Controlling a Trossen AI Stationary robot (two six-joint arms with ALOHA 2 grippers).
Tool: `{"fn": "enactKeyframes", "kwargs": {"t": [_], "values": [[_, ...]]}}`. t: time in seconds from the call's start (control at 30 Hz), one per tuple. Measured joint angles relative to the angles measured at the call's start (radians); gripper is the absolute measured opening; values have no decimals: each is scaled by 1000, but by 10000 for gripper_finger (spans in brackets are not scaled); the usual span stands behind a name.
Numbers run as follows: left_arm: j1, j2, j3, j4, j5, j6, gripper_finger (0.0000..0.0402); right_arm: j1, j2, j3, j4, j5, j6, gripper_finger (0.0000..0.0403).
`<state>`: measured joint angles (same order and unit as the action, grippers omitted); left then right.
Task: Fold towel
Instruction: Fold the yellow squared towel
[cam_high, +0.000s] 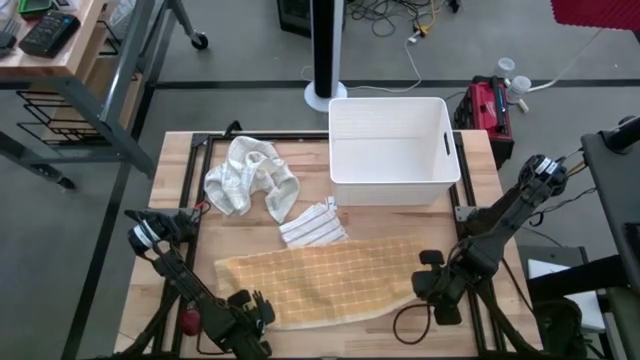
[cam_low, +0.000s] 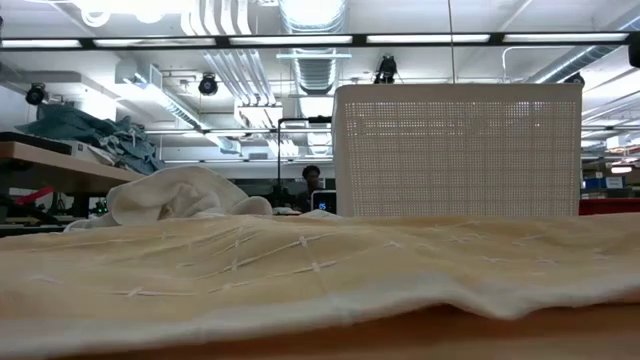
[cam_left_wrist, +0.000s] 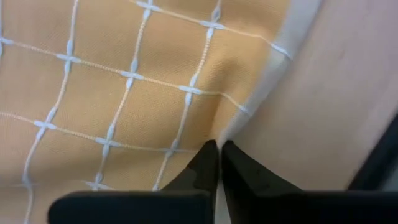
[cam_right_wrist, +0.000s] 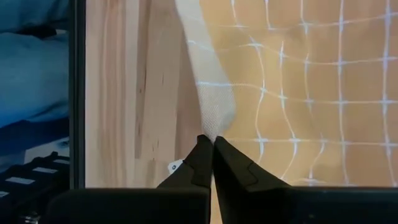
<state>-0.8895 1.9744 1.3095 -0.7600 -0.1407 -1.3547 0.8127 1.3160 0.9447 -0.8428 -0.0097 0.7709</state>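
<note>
No text, label, brand, number or sign can be read anywhere here.

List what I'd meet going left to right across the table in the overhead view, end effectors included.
Left end effector pinching the yellow checked towel's near-left edge → crumpled white cloth → striped folded cloth → yellow checked towel → white bin → right end effector pinching the towel's right end.

Orange towel (cam_high: 320, 283) gridded with white lines, white bin (cam_high: 392, 150), cream cloth (cam_high: 250, 177), white cloth striped dark (cam_high: 312, 224)
</note>
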Motion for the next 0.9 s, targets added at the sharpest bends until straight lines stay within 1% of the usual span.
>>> {"fn": "enactKeyframes", "kwargs": {"t": [0.13,0.23,0.57,0.8,0.9], "values": [[-5,1,51,-3,46,10,3,0,-18,0,-52,-17,20,0],[-12,1,64,-17,77,3,1,1,-20,0,-107,-14,40,0],[-16,-3,68,17,82,-24,1,5,-18,0,-128,21,33,0],[-17,-5,68,39,82,-42,32,0,-20,1,-129,36,23,0],[-17,-5,68,51,83,-42,42,-2,-20,21,-140,38,18,0]]}}
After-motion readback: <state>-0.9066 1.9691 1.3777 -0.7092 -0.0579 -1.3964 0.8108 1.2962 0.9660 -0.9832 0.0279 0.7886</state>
